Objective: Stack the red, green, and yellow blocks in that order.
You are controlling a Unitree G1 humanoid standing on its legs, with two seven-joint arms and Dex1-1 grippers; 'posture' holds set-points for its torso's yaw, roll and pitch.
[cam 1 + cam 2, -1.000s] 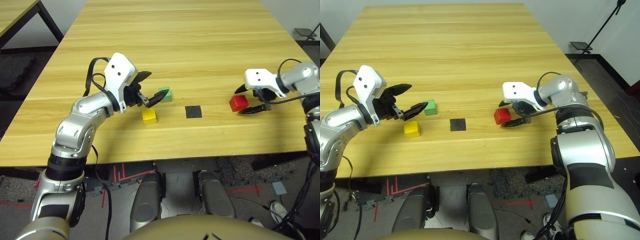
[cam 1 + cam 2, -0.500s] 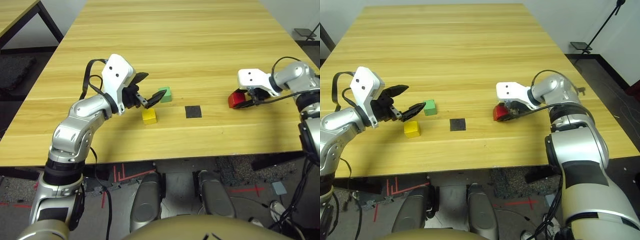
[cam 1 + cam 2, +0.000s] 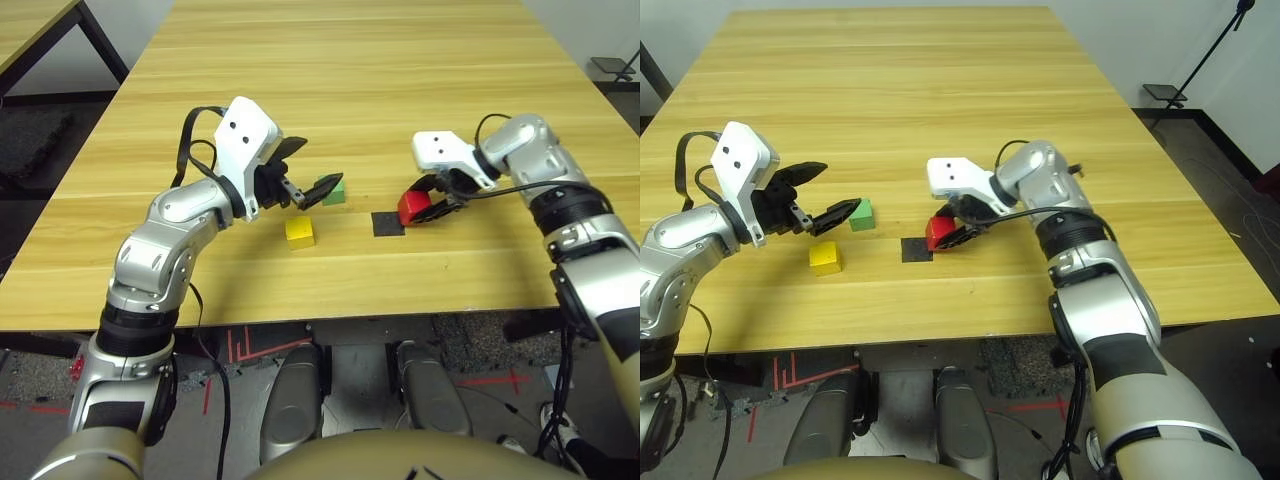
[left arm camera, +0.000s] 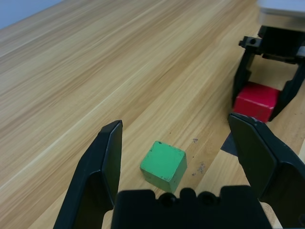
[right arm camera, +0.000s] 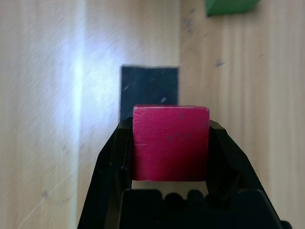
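Red block [image 3: 412,207] is held clamped between the two black fingers of the right gripper [image 3: 428,205], just at the right edge of the flat black square patch [image 3: 387,223] on the wooden tabletop [image 3: 350,90]; in the right wrist view the block [image 5: 170,142] is seen gripped on both sides with the patch [image 5: 149,90] directly beyond it. Whether the block is touching the tabletop or raised slightly above it cannot be told. The green block [image 3: 331,190] is set on the tabletop to the left of the patch and a little farther away, and the yellow block [image 3: 298,232] lies nearer and to the left of the green one, apart from it. The left gripper [image 3: 303,172] is spread wide and holds nothing, its fingers reaching toward the green block; in the left wrist view the green block [image 4: 163,165] is seen between the two open fingers [image 4: 106,162], untouched by either.
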